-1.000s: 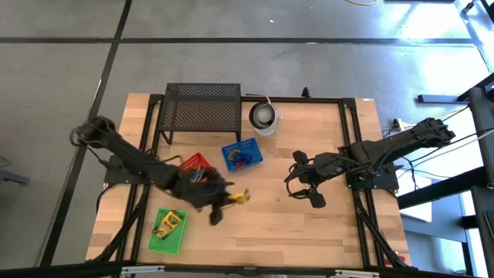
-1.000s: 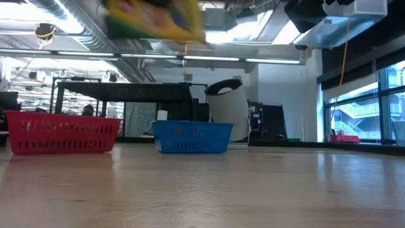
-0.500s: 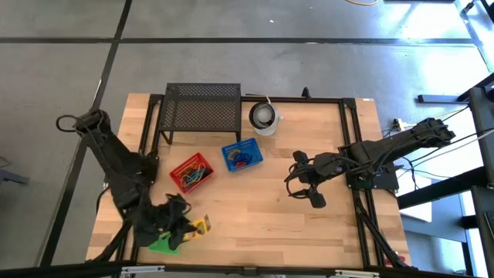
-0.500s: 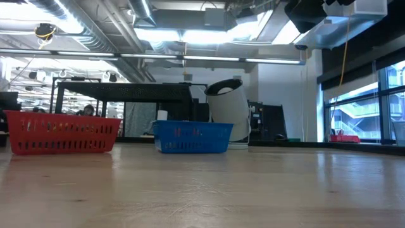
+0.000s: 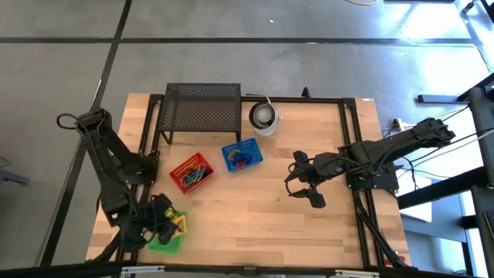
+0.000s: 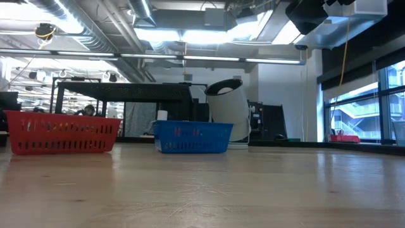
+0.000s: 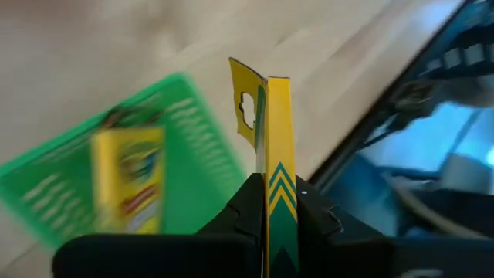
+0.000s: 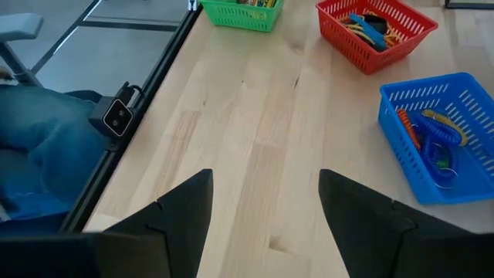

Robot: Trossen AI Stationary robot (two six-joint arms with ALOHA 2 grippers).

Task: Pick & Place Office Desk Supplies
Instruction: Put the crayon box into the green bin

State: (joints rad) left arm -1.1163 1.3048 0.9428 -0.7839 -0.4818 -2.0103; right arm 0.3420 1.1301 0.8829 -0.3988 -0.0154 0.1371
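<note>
Pale wooden table (image 5: 255, 208) fills the middle of the high view, ringed by a black frame and standing on a grey floor. Nearest the front edge, at the left corner, sits a green basket (image 5: 167, 235) with a yellow crayon box (image 7: 127, 181) lying flat inside it. The left gripper (image 5: 164, 222) hangs right over this basket, clenched on a second crayon box (image 7: 276, 162), which it holds edgewise, the yellow-and-green narrow side facing the wrist camera between the two dark fingers (image 7: 245, 208). Farther back, left of centre, a red basket (image 5: 191, 172) holds a tangle of coloured loops (image 8: 369, 23) in blue, yellow and orange. Just beside it, a little deeper on the table, a blue basket (image 5: 241, 155) carries more loops (image 8: 432, 143) in blue, orange and yellow. The right gripper (image 5: 307, 188) hovers above bare wood on the right half of the table, well apart from all three baskets, its fingers (image 8: 181, 208) spread wide with nothing between them. At the back edge stands a black mesh stand (image 5: 202, 108), and beside it a white round cup (image 5: 264, 117). From table height, the red basket (image 6: 62, 132), the blue basket (image 6: 191, 137) and the cup (image 6: 228, 114) show in a row against a bright room with ceiling lights.
</note>
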